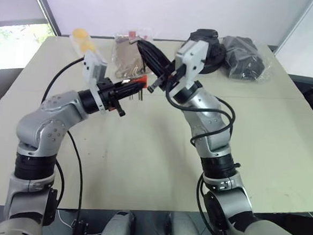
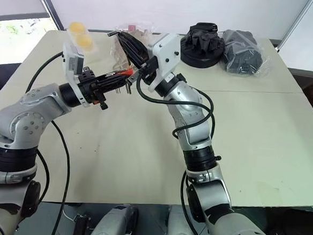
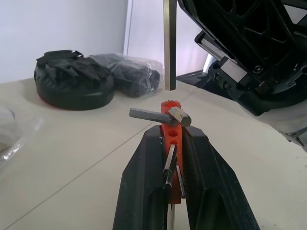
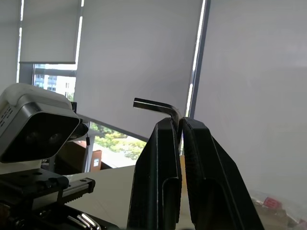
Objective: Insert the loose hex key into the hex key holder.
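A pale beige desk (image 1: 142,165) under bright window blinds, black bundles and plastic bags pushed to its far edge, and both arms are up above its middle. The left claw (image 3: 173,143) is pressed tight on the hex key holder (image 3: 170,132), red-orange, held clear of the desk with its row of sockets facing up toward the other arm; short keys stick out of it, one lying crosswise at its tip. The right claw (image 4: 178,128) is pinching the loose hex key (image 3: 169,45) by its shank. In the left wrist view the long leg comes straight down at the holder, free end hovering just above it, not yet in. In the right wrist view the short bent end juts sideways above the fingertips.

So the long axis already runs roughly in line with the sockets. I'd say the job now is fine alignment: centre the tip over an empty hole, keep the shank parallel to it, then feed slowly. That crosswise key beside the opening looks like the snag to avoid.
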Robot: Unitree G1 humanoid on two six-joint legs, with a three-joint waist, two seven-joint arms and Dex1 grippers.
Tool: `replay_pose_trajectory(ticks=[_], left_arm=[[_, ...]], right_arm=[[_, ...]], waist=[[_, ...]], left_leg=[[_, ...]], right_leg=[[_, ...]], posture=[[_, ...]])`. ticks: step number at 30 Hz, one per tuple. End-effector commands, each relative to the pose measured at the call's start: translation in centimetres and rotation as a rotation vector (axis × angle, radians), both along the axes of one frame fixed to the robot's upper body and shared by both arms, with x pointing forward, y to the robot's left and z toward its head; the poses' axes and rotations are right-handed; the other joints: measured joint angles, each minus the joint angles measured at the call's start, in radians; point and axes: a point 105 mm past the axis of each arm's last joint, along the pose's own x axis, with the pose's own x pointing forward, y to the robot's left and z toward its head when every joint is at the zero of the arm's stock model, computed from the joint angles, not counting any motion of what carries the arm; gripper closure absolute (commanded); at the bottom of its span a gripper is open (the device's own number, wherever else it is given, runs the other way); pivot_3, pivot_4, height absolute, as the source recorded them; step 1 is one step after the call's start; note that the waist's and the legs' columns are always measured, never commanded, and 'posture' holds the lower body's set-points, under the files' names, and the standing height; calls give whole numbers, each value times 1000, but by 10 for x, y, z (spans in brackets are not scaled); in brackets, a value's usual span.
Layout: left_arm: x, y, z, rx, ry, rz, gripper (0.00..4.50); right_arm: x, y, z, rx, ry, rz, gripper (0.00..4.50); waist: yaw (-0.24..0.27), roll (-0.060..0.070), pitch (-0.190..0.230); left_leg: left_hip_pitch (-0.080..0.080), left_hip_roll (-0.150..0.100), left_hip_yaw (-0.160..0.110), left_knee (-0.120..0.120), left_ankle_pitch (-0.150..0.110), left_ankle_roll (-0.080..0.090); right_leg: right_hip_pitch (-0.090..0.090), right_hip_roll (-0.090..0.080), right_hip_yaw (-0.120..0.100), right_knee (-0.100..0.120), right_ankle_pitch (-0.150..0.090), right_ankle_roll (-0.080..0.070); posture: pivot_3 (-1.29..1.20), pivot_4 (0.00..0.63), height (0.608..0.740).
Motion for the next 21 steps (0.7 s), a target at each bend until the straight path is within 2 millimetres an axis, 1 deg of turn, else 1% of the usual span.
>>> replay_pose_trajectory(ticks=[1, 21], left_arm=[[-4, 2, 16, -14, -79, 11, 4500], [-5, 2, 17, -21, -81, 14, 4500]], right_arm=[[-9, 1, 10, 20, -56, 12, 4422], [-13, 7, 6, 6, -51, 31, 4422]], waist=[[0, 0, 0], [0, 0, 0]], left_leg=[[0, 0, 0, 0, 0, 0], [0, 0, 0, 1, 0, 0]], right_leg=[[0, 0, 0, 0, 0, 0], [0, 0, 0, 1, 0, 0]], posture=[[0, 150, 740], [0, 150, 740]])
